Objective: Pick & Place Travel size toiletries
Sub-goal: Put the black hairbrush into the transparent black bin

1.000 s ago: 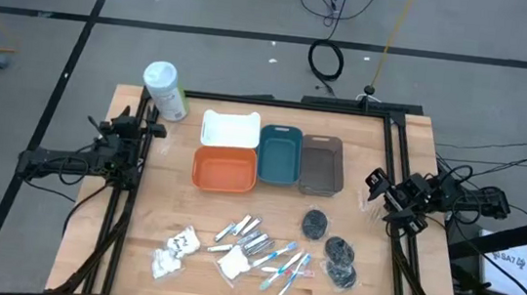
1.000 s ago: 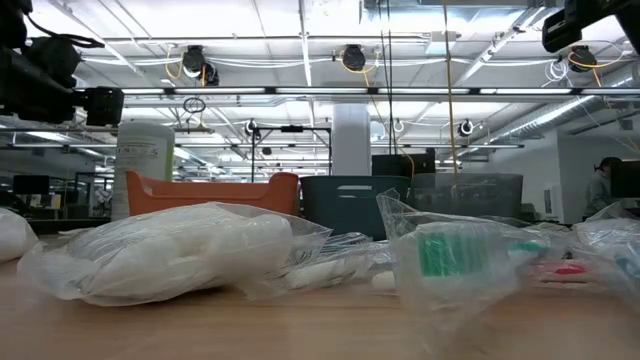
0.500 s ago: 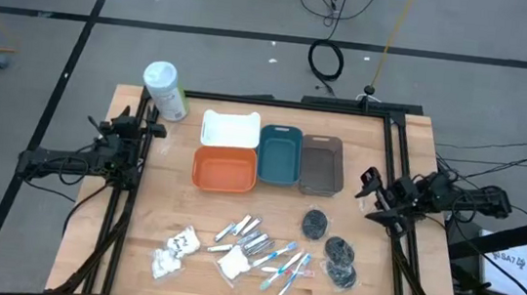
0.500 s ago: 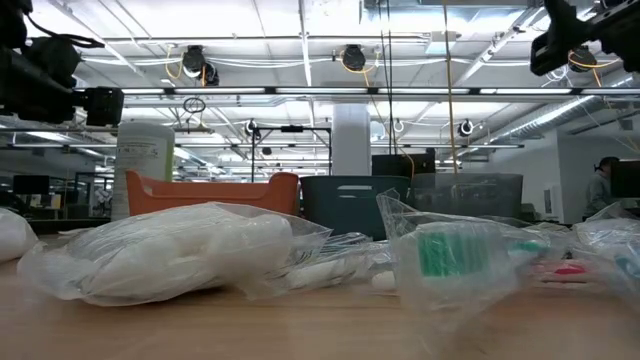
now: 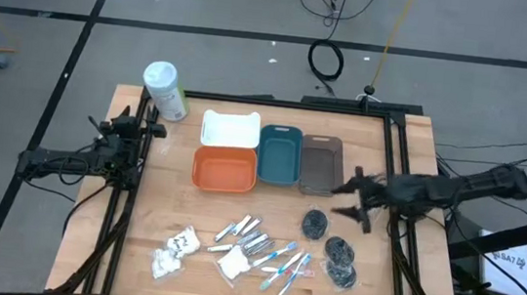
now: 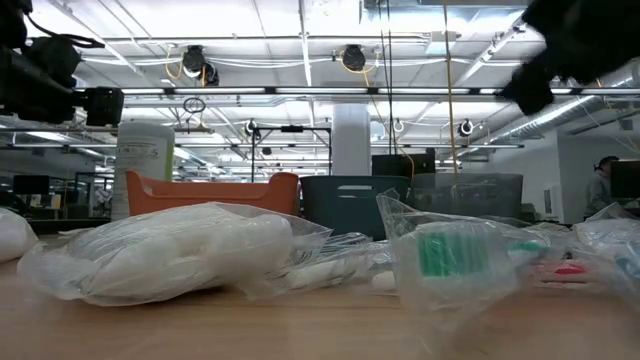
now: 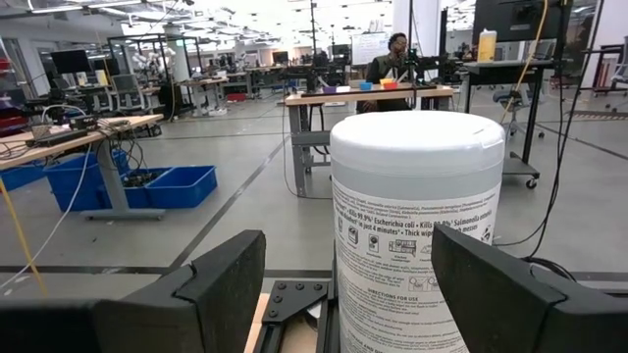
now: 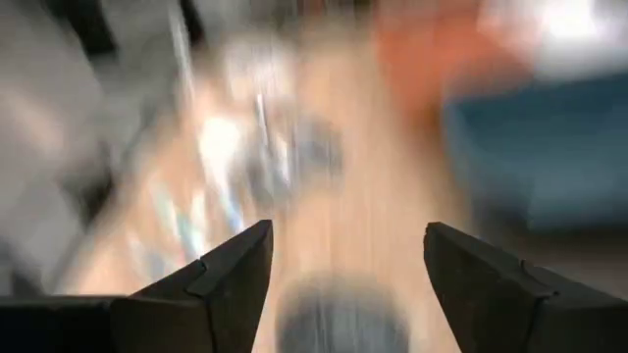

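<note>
The travel size toiletries lie on the near half of the wooden table: white packets (image 5: 174,251), silvery tubes (image 5: 245,232), blue-and-white toothbrushes (image 5: 283,264) and three dark round packets (image 5: 331,248). My right gripper (image 5: 344,200) hangs open above the table, just right of the farthest round packet (image 5: 314,224) and near the grey tray (image 5: 322,163). Its wrist view is blurred; the open fingers (image 8: 231,270) show against the table. My left gripper (image 5: 146,125) waits open at the table's left edge, pointing level at the big white bottle (image 7: 417,226).
White (image 5: 231,127), orange (image 5: 225,168), teal (image 5: 280,155) and grey trays stand side by side at the table's middle far part. The white bottle (image 5: 164,90) stands at the far left corner. Bare wood lies between the trays and the toiletries. Bagged items (image 6: 180,250) fill the low view.
My right gripper has swung in from the table's right edge toward the left, out over the table beside the dark round packets, tipping from upward to slightly downward. It has stayed open. The toiletries have not moved.
</note>
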You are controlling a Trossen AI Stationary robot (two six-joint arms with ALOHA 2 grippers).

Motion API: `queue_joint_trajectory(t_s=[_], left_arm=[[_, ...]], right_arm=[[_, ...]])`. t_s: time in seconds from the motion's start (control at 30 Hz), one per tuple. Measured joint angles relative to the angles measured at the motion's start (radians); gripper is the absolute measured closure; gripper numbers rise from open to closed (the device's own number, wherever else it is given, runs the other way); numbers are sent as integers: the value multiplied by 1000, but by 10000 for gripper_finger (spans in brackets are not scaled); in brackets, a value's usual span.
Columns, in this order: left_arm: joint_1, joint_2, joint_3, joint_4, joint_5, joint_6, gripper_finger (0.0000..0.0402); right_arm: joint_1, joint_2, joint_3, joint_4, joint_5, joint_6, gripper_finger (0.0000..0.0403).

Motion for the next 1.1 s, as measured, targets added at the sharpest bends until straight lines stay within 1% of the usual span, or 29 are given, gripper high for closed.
queue_joint_trajectory(t_s=[0.13, 0.2, 0.27, 0.37, 0.47, 0.6, 0.73, 0.8, 0.93, 1.0, 1.1], left_arm=[[0, 0, 0, 0, 0, 0, 117], [0, 0, 0, 0, 0, 0, 117], [0, 0, 0, 0, 0, 0, 117], [0, 0, 0, 0, 0, 0, 117], [0, 0, 0, 0, 0, 0, 117], [0, 0, 0, 0, 0, 0, 117], [0, 0, 0, 0, 0, 0, 117], [0, 0, 0, 0, 0, 0, 117], [0, 0, 0, 0, 0, 0, 117], [0, 0, 0, 0, 0, 0, 117], [0, 0, 0, 0, 0, 0, 117]], right_arm=[[90, 215, 151, -263, -6, 118, 154], [137, 309, 171, -362, -9, 190, 157], [185, 389, 167, -396, -39, 257, 159], [250, 473, 158, -371, -108, 355, 160], [305, 538, 137, -331, -112, 423, 160], [355, 587, 128, -219, -112, 452, 160], [392, 636, 126, -181, -101, 483, 161], [409, 668, 126, -168, -83, 483, 161], [418, 712, 130, -108, -81, 469, 163], [418, 713, 129, -104, -81, 469, 172], [418, 709, 129, -112, -79, 497, 206]])
